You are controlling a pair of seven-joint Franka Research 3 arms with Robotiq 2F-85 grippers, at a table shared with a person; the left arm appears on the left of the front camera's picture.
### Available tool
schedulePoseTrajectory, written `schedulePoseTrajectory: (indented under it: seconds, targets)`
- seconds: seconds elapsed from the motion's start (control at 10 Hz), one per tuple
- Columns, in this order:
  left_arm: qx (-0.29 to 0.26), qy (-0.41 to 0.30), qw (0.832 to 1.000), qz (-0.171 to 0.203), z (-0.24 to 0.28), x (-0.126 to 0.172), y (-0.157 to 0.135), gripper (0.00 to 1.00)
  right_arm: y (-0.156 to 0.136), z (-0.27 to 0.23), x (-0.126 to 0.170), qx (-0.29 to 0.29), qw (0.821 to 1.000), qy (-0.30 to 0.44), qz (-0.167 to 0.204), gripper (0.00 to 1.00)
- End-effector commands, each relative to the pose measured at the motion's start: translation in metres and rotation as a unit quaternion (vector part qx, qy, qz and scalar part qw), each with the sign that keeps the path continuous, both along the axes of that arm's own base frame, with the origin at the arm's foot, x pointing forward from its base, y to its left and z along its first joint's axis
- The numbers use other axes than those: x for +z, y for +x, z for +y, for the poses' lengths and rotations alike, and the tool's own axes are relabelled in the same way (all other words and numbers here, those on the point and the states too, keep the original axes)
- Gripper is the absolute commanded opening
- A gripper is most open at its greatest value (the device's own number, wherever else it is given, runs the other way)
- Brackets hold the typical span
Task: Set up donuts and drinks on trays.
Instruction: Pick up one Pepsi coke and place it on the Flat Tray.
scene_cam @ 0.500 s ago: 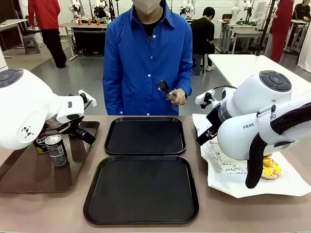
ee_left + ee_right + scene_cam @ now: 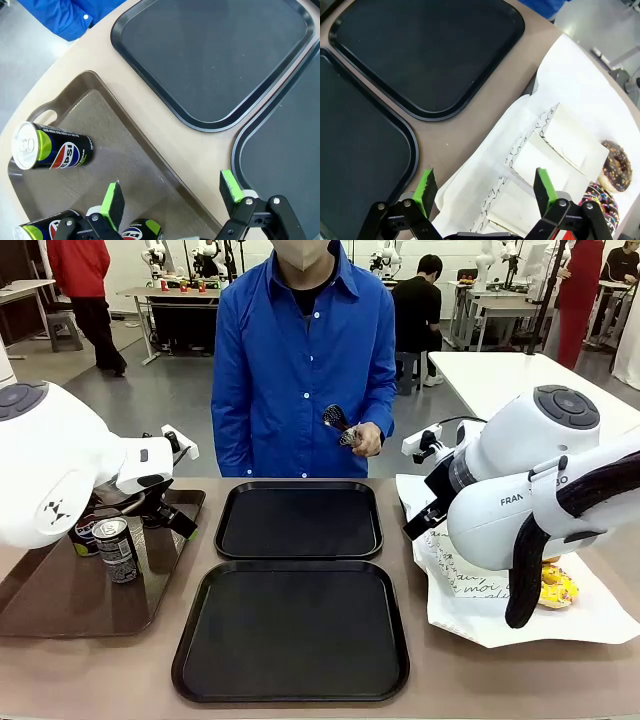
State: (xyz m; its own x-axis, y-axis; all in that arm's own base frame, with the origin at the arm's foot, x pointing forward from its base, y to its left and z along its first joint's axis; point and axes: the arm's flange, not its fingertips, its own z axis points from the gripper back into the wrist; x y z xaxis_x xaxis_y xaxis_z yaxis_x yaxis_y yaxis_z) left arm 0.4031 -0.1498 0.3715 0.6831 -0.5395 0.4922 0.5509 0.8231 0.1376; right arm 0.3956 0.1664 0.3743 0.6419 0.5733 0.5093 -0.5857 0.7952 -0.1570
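Left wrist view: can (image 2: 144,230) beneath pincer (image 2: 171,191)

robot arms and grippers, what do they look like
The left arm and right arm are glossy white with grey round joint caps; the right bears dark FRAN lettering. The left gripper and right gripper are black with green-padded fingers.

far tray (image 2: 298,522), near tray (image 2: 290,635) mid-table | can (image 2: 117,548) upright on brown tray (image 2: 60,605), left | yellow donut (image 2: 557,587), right
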Motion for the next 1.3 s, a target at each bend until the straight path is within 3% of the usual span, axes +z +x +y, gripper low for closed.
schedulePoseTrajectory:
  seconds: [0.0,0.9,1.1,1.2]
  targets:
    - [0.0,0.0,1.0,0.0,0.0,0.0,0.0,1.0,0.0,0.0,0.0,0.0,1.0,0.0,0.0,1.0]
    - [0.0,0.0,1.0,0.0,0.0,0.0,0.0,1.0,0.0,0.0,0.0,0.0,1.0,0.0,0.0,1.0]
    - [0.015,0.021,0.998,-0.049,0.01,0.044,-0.035,1.0,-0.037,0.008,0.035,0.028,0.999,-0.02,-0.034,1.0]
    - [-0.006,0.031,0.998,-0.053,0.025,0.066,-0.062,1.0,-0.067,0.002,0.055,0.033,0.998,-0.027,-0.034,1.0]
